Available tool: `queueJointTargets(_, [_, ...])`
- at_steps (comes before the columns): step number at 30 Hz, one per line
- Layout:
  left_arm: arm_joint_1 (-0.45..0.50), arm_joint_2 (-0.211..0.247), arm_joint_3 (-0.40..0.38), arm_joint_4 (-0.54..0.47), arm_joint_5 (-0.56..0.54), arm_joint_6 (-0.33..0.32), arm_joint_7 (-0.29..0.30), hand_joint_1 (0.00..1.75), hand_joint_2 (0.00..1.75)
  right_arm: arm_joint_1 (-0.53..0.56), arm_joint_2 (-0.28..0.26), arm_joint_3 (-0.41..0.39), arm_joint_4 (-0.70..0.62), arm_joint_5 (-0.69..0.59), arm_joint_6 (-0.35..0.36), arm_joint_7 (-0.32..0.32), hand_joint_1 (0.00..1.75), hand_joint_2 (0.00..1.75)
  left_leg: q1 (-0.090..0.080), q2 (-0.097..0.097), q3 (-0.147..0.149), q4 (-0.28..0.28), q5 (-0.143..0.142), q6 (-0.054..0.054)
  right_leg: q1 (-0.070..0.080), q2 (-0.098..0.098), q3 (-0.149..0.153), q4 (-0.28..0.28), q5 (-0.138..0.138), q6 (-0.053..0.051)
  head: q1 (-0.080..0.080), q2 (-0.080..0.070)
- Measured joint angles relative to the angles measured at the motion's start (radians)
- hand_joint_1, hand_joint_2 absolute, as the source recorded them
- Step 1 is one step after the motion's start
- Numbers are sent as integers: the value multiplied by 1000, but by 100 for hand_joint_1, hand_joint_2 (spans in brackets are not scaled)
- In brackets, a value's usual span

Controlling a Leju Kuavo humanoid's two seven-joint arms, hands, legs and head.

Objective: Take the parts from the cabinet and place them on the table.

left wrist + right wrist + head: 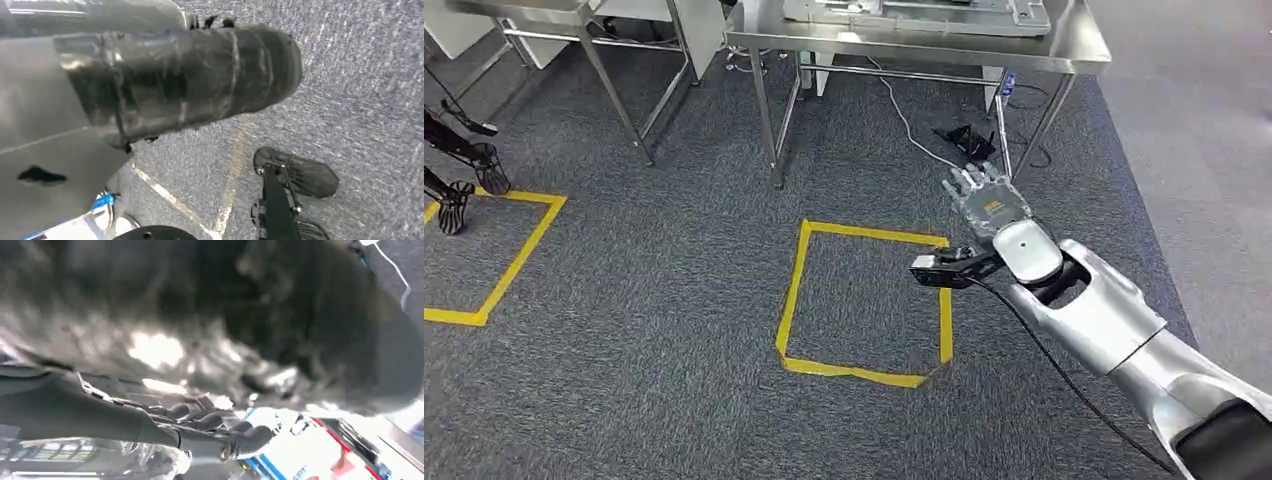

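Note:
My right hand [987, 198] is stretched forward over the grey carpet, seen from its back. Its fingers lie spread and straight with nothing in them. It hovers below the near right leg of a steel table [1084, 52], which carries a flat grey metal part [924, 12]. The right wrist view is blurred; dark fingers [227, 436] show under the hand's cover. In the left wrist view the left hand's ribbed cover [190, 80] hangs over the carpet. Just its dark fingertips [210, 21] peek past it, and how they lie is hidden.
A yellow tape square [796, 300] marks the carpet in front of me, and another [524, 240] lies at the left. Black stand feet [459, 195] stand at the far left. A second steel table [584, 15] is at the back left. A cable [904, 120] runs under the tables.

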Motion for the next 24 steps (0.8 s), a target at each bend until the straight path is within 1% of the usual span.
queueJointTargets(1, [-1,0,0,0,0,0,0,0,0,-1,-1,0,0,0,0,0,0,0,-2,-1,0,-2,2,6,-2,0,-14,31,-26,4,6,0])
queueJointTargets(2, [-1,0,0,0,0,0,0,0,0,-3,-1,0,0,0,0,0,0,0,-3,-1,-2,-2,4,11,-3,1,-41,92,-66,7,10,0])
queueJointTargets(3, [0,0,0,0,0,0,0,0,0,-2,-1,0,0,0,0,0,0,0,-4,0,-4,-2,4,13,-4,0,-80,181,-110,10,9,0])
queueJointTargets(4, [1,0,0,0,0,0,0,0,0,2,-1,0,0,0,0,0,0,0,-4,0,-7,-2,4,13,-5,0,-115,256,-139,13,10,0])
queueJointTargets(5, [1,0,0,0,0,0,0,0,0,6,-1,0,0,0,0,0,0,0,-5,0,-8,-2,5,13,-6,0,-138,304,-147,15,9,0])
queueJointTargets(6, [2,0,0,0,0,0,0,0,0,9,-1,0,0,0,0,0,0,0,-4,-1,-8,-1,5,13,-7,0,-137,301,-131,16,10,0])
queueJointTargets(7, [2,0,0,0,0,0,0,0,0,9,-1,0,0,0,0,0,0,0,-4,-1,-8,-1,5,13,-8,0,-113,255,-94,15,10,0])
queueJointTargets(8, [1,0,0,0,0,0,0,0,0,7,-1,0,0,0,0,0,0,0,-4,-1,-6,0,4,12,-9,0,-73,177,-51,13,10,0])
queueJointTargets(9, [1,0,0,0,0,0,0,0,0,4,-1,0,0,0,0,0,0,0,-4,-1,-3,1,2,9,-10,-1,-20,75,-9,10,10,0])
queueJointTargets(10, [1,-1,0,0,0,0,0,0,0,1,-1,0,0,0,0,0,0,0,-5,-1,-5,2,1,4,-9,-1,13,6,-11,7,10,0])
queueJointTargets(11, [0,-1,0,0,0,0,0,0,0,0,-1,0,0,0,0,0,0,0,-8,-2,-8,4,2,-3,1,1,27,2,-10,4,8,0])
queueJointTargets(12, [0,-1,0,0,0,0,0,0,0,0,-1,0,0,0,0,0,0,0,-8,-2,-7,4,3,-9,1,1,23,-2,-11,-2,9,0])
queueJointTargets(14, [0,-1,0,0,0,0,0,0,0,0,-1,0,0,0,0,0,0,0,-8,-2,-9,-1,9,-20,4,3,17,-3,-10,-10,9,0])
queueJointTargets(15, [0,0,0,0,0,0,0,0,0,0,-1,0,0,0,0,0,0,0,-8,-2,-14,3,2,-26,-8,3,21,-15,-3,-21,9,0])
queueJointTargets(16, [1,0,0,0,0,0,0,0,0,-1,-1,0,0,0,0,0,0,0,-5,-1,-24,25,-16,-31,-6,3,23,-19,-1,-25,8,0])
queueJointTargets(17, [0,0,0,0,0,0,0,0,0,-2,-1,0,0,0,0,0,0,0,-5,-1,-50,83,-52,-34,-6,1,22,-19,-1,-36,2,0])
queueJointTargets(19, [0,0,0,0,0,0,0,0,0,0,-1,0,0,0,0,0,0,0,-5,-1,-127,244,-121,-40,-3,-1,19,-17,-1,-39,2,0])
queueJointTargets(20, [2,0,0,0,0,0,0,0,0,2,-1,0,0,0,0,0,0,0,-5,-1,-158,304,-133,-42,-1,-1,18,-17,-1,-39,2,0])
queueJointTargets(21, [5,0,0,0,0,0,0,0,0,4,-1,0,0,0,0,0,0,0,-5,-1,-166,316,-120,-42,-1,0,18,-15,-2,-40,2,0])
queueJointTargets(22, [6,0,0,0,0,0,0,0,0,4,-1,0,0,0,0,0,0,0,-5,-1,-154,290,-93,-42,0,1,18,-13,-3,-41,2,0])
queueJointTargets(23, [5,0,0,0,0,0,0,0,0,4,-1,0,0,0,0,0,0,0,-5,-1,-116,210,-41,-38,0,2,19,-10,-4,-41,1,0])
queueJointTargets(24, [4,0,0,0,0,0,0,0,0,3,-1,0,0,0,0,0,0,0,-5,-1,-69,115,4,-33,0,3,20,-8,-6,-39,2,0])
